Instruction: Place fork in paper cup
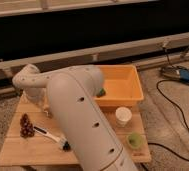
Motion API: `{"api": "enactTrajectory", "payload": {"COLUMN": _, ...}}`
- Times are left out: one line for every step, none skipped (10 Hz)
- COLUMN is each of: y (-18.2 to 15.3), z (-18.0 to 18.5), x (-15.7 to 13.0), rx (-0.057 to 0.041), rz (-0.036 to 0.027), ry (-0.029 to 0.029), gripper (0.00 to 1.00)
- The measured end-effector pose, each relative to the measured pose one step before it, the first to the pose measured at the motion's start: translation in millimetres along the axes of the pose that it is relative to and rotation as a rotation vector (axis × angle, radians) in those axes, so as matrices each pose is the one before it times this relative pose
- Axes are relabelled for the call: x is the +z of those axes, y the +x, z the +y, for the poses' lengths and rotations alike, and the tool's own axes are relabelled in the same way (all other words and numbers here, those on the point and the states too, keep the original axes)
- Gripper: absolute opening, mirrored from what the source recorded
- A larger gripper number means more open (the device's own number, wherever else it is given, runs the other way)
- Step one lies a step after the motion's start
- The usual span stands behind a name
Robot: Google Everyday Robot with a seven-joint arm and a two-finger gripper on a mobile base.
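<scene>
The paper cup (123, 116) stands upright on the wooden table (18, 152), right of centre and just in front of the yellow bin. The fork does not show; my own arm may be hiding it. My big white arm (80, 115) rises from the bottom edge, bends at the far left and turns down toward the table's left back part. My gripper (47, 111) is there, low over the table, mostly hidden behind the arm and well to the left of the cup.
A yellow bin (125, 85) with a green thing (102, 92) inside sits at the back. A white-handled brush with a black head (50, 136) and a pine cone (25, 126) lie at the left. A hollow green round thing (134, 139) is at the front right. Cables run over the floor at the right.
</scene>
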Motion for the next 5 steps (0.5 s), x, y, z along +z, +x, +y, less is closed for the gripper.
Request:
{"api": "enactTrajectory", "payload": {"y": 0.38, "z": 0.4, "x": 1.7, "rx": -0.00528, "rz": 0.0056, "ry": -0.00128, "gripper": 0.68}}
{"api": "enactTrajectory", "payload": {"y": 0.28, "z": 0.13, "x": 1.0, "rx": -0.00295, "rz": 0.00305, "ry": -0.0005, "gripper": 0.75}}
{"api": "enactTrajectory", "payload": {"y": 0.74, "z": 0.12, "x": 1.65, "rx": -0.00279, "rz": 0.00542, "ry": 0.00073, "gripper": 0.8}}
{"api": "enactTrajectory", "payload": {"y": 0.42, "z": 0.55, "x": 1.27, "rx": -0.00081, "rz": 0.0026, "ry": -0.00065, "gripper": 0.8}}
{"api": "enactTrajectory", "payload": {"y": 0.49, "z": 0.0, "x": 1.92, "rx": -0.00022, "rz": 0.00331, "ry": 0.00018, "gripper": 0.8}}
